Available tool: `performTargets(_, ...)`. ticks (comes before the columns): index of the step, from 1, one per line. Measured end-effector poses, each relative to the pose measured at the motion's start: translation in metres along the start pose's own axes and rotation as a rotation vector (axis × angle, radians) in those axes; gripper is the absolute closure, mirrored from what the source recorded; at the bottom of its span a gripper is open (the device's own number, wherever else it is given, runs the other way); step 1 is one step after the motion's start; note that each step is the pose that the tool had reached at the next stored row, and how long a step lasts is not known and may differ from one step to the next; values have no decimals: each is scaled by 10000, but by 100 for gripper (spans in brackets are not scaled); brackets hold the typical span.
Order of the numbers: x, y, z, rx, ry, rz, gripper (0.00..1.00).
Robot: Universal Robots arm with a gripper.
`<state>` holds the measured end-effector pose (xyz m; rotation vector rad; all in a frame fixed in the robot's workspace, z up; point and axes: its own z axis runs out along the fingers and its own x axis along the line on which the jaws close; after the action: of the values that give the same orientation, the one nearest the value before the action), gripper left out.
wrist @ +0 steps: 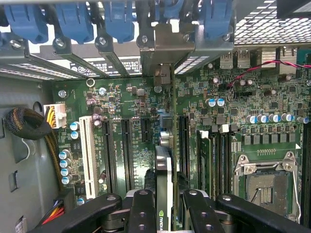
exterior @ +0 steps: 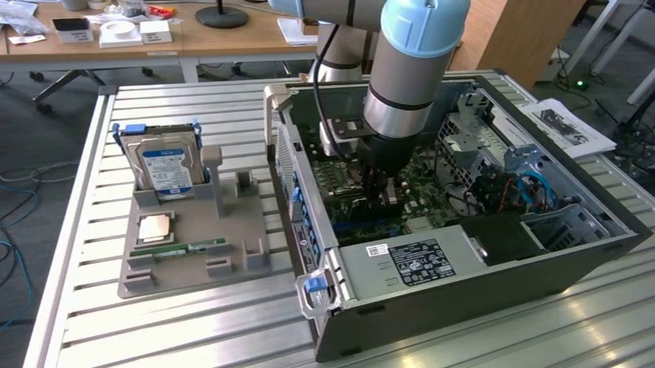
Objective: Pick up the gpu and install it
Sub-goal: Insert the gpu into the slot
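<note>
Dark card: the gpu (wrist: 167,160) stood edge-on between the gripper fingers (wrist: 143,213), a thin strip running up the wrist view toward the case's rear slots, its tan-silver metal end bracket (wrist: 163,53) up against the slot frame.
Gripper: the gripper (wrist: 165,213) pinched the gpu from both sides, fingers pressed against its faces; in the exterior view it (exterior: 381,195) was sunk deep inside the open computer case (exterior: 573,253).
Card position: the gpu sat over the green motherboard (wrist: 131,102), lined up with one of the long black expansion slots (wrist: 183,141), well to the right of the white slot (wrist: 87,155) in the wrist view.
Seating: whether the card's edge was fully home in the slot, or only resting on it, could not be made out; probably close to seated, judging by how low the arm reached.
Done: the gpu had been picked up and carried into the case, with the bracket end at the rear opening under the blue retention clips (wrist: 119,22).
Left: release had not happened, and final seating was unconfirmed.
Holder tray: the grey parts holder (exterior: 195,264) on the slatted table (exterior: 82,322) carried the blue-labelled hard drive (exterior: 167,169), a CPU (exterior: 153,228) and a green memory stick (exterior: 189,249).
Nearby: the empty CPU socket (wrist: 265,187) lay well clear of the card.
</note>
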<state>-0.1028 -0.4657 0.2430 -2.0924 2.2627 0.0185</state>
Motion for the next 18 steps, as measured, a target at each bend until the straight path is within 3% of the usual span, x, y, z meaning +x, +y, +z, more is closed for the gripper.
performTargets(18,4,0,-1,-3,-26,-27,73)
